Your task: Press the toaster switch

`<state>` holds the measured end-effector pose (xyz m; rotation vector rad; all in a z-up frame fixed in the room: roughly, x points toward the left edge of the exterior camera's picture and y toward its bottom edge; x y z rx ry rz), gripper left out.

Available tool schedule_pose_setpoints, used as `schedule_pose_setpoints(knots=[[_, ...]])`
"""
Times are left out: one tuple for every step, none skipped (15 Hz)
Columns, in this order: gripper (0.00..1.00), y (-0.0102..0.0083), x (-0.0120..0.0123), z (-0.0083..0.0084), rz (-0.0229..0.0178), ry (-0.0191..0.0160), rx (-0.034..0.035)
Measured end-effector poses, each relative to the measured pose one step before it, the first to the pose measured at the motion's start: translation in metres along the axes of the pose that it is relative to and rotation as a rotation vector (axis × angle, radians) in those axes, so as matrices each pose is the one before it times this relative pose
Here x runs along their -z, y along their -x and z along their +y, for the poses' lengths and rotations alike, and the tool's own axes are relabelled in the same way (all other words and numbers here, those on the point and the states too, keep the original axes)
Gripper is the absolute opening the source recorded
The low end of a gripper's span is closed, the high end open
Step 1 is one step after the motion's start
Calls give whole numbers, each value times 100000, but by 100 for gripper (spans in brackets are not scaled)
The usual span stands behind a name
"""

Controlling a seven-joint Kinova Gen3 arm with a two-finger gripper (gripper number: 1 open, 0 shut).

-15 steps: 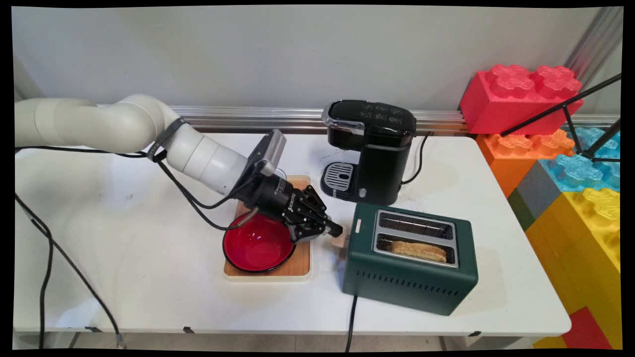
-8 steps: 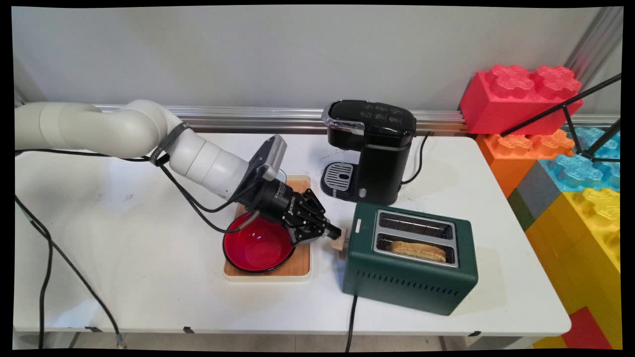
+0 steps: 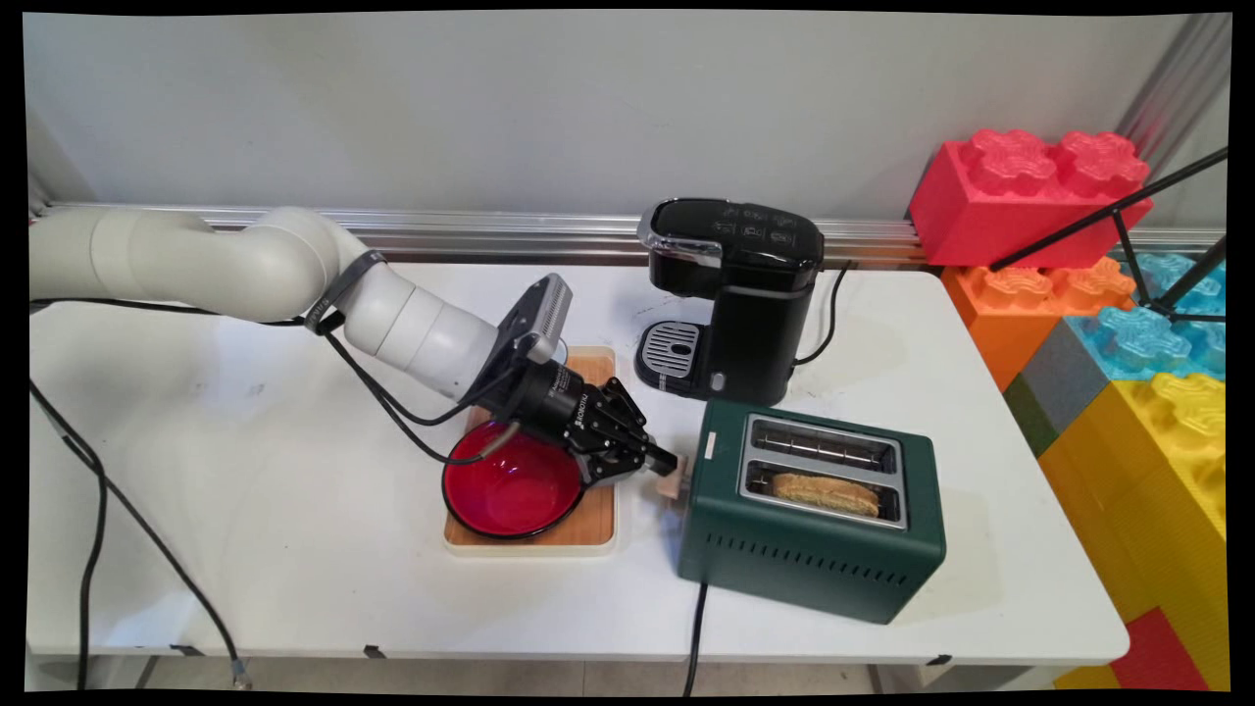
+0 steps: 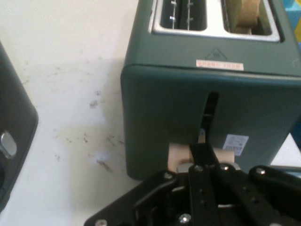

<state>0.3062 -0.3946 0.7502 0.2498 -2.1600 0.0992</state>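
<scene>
— What is the setting?
— A white table point(image 3: 245, 510) against a grey wall, with big toy bricks point(image 3: 1098, 294) at 3 o'clock.

— What are the jaws doing?
— The gripper point(image 3: 665, 460) point(image 4: 203, 155) has its jaws closed together, tips resting on the pale lever point(image 3: 671, 483) point(image 4: 178, 155) at the green toaster's point(image 3: 814, 549) point(image 4: 188, 103) end. A slice of bread point(image 3: 826, 494) sits in one slot.

— How much room is around it?
— A red bowl point(image 3: 510, 490) on a wooden board point(image 3: 598, 520) lies just at 9 o'clock; a coffee maker point(image 3: 735, 294) stands at 12. Bare table lies at 6.

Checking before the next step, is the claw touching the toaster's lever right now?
Touching. In the hand view the claw presses its closed fingertips down on the tan lever at the green toaster's slot.
</scene>
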Motion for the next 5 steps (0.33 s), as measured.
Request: schedule_pose_setpoints(knots=[[0, 34, -57, -20, -3, -92, 96], [0, 66, -27, -1, -51, -144, 166], [0, 29, -63, -23, -6, -89, 68], [0, 23, -31, -18, -32, -74, 102], [0, 15, 0, -26, 5, -121, 65]])
